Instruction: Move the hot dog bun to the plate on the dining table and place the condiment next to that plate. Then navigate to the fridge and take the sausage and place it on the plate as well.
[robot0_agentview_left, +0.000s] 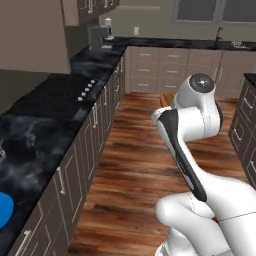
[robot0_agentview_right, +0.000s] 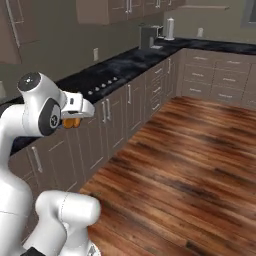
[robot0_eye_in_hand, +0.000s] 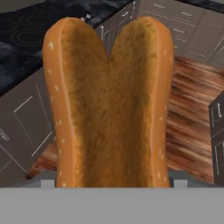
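Note:
The hot dog bun (robot0_eye_in_hand: 107, 100) is a split, golden-brown roll with seeds on its crust, and it stands upright close to the camera in the hand view. My gripper (robot0_agentview_right: 74, 119) is shut on it, with the jaws wide around its lower end; the bun hides the fingertips. In the right base view the bun (robot0_agentview_right: 70, 122) shows as an orange patch under the white hand, held in the air beside the counter's cabinets. A sliver of the bun (robot0_agentview_left: 166, 98) peeks out behind the arm in the left base view. The plate, the dining table, the condiment, the fridge and the sausage are out of view.
A black stone counter (robot0_agentview_left: 30, 135) with a cooktop (robot0_agentview_left: 55, 92) runs along the left, over grey cabinets (robot0_agentview_left: 95, 130). A coffee machine (robot0_agentview_left: 98, 35) stands in the far corner. Part of a blue object (robot0_agentview_left: 3, 210) lies on the near counter. Wooden floor (robot0_agentview_left: 135, 160) lies open ahead; more cabinets (robot0_agentview_left: 246, 125) stand at right.

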